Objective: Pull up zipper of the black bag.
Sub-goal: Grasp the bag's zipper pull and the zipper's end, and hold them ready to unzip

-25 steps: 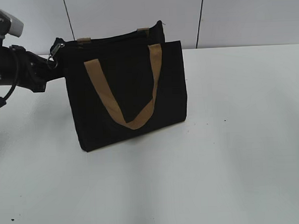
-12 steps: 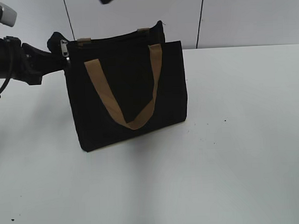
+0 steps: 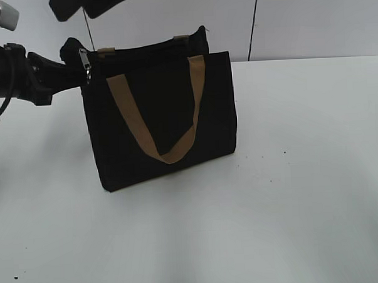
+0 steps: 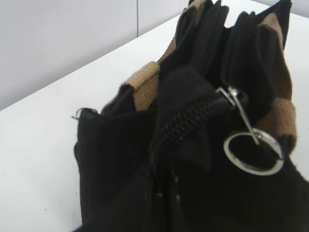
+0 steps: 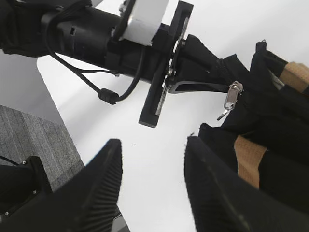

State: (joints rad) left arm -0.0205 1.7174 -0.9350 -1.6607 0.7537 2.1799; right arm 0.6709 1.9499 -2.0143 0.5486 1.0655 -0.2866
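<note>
Exterior view shows the black bag (image 3: 159,114) standing upright on the white table (image 3: 291,193), toward its far left, with tan strap handles (image 3: 156,111) hanging down its front. We judge the step to be bracing and approach. The left gripper (image 3: 73,68) meets the bag's upper left corner, seemingly closed on the fabric there, though its fingertips are hidden and we cannot tell for sure. The right gripper (image 5: 154,193) hovers above with jaws spread wide, empty. Next, we judge, it must descend and pinch the metal pull tab (image 5: 231,96) while the left arm holds the corner taut. The zipper (image 4: 186,121) appears as coarse black teeth along the top rim; its slider sits at the left end, carrying a silver ring (image 4: 253,154).
</note>
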